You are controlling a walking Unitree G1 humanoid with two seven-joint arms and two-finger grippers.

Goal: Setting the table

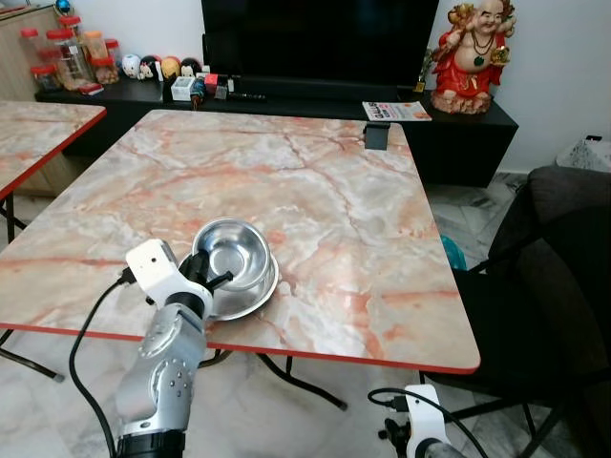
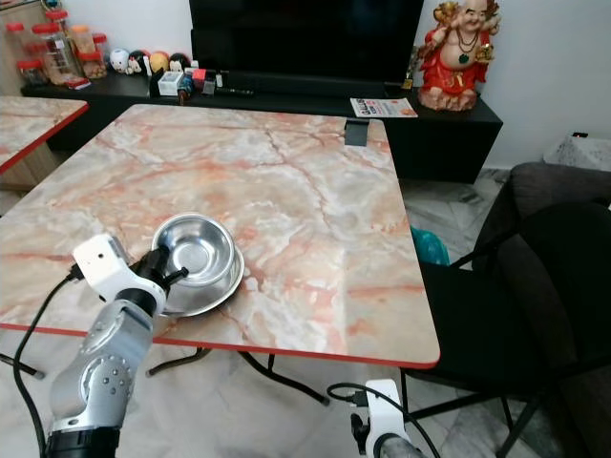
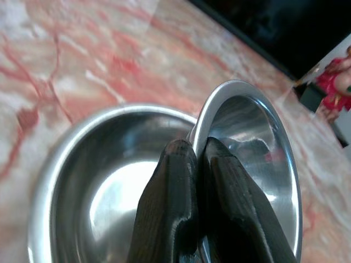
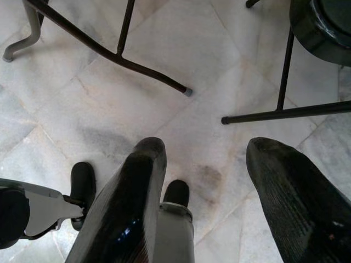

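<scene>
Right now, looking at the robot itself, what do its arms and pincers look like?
The left arm is silver metal with round bolted joints, a white boxy camera block at the wrist and a black cable looping alongside. Each pincer has two long, black, finely ribbed fingers. The right arm's wrist is white, also cabled.

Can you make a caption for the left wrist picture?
Left gripper pinching the rim of the upper steel bowl.

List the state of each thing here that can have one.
Upper steel bowl: tilted, rim pinched by left gripper, empty.
Lower steel bowl: upright on marble table, empty.
Right gripper: open, hanging over the floor.
Black television: off.
</scene>
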